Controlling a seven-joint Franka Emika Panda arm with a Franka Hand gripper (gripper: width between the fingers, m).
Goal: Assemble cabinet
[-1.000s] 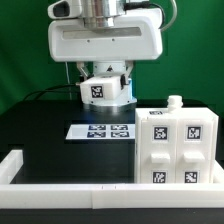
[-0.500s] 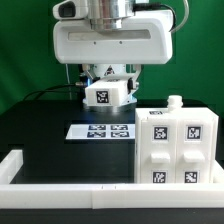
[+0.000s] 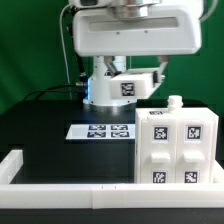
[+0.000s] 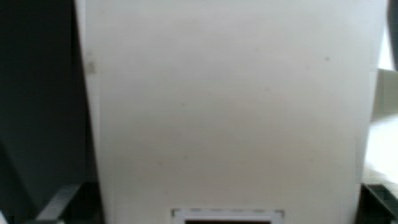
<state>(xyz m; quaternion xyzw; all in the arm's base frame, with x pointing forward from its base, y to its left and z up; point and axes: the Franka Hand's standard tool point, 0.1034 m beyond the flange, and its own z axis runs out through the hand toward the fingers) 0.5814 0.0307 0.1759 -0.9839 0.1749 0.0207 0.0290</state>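
Observation:
The big white cabinet box point(image 3: 176, 148) with several square tags stands on the black table at the exterior view's right, with a small white knob point(image 3: 174, 101) on its top. My gripper point(image 3: 120, 78) hangs under the broad white hand and is shut on a smaller white tagged block point(image 3: 130, 88), held tilted in the air just to the exterior view's left of the box top. In the wrist view the block's plain white face point(image 4: 222, 110) fills almost the whole picture and hides all but the tips of the fingers.
The marker board point(image 3: 100, 131) lies flat on the table to the exterior view's left of the held block. A low white border rail point(image 3: 60, 172) runs along the front and the exterior view's left side. A green wall stands behind.
The hand has moved up and toward the exterior view's right with the block. The block has hardly turned, and its tagged face still faces the exterior camera.

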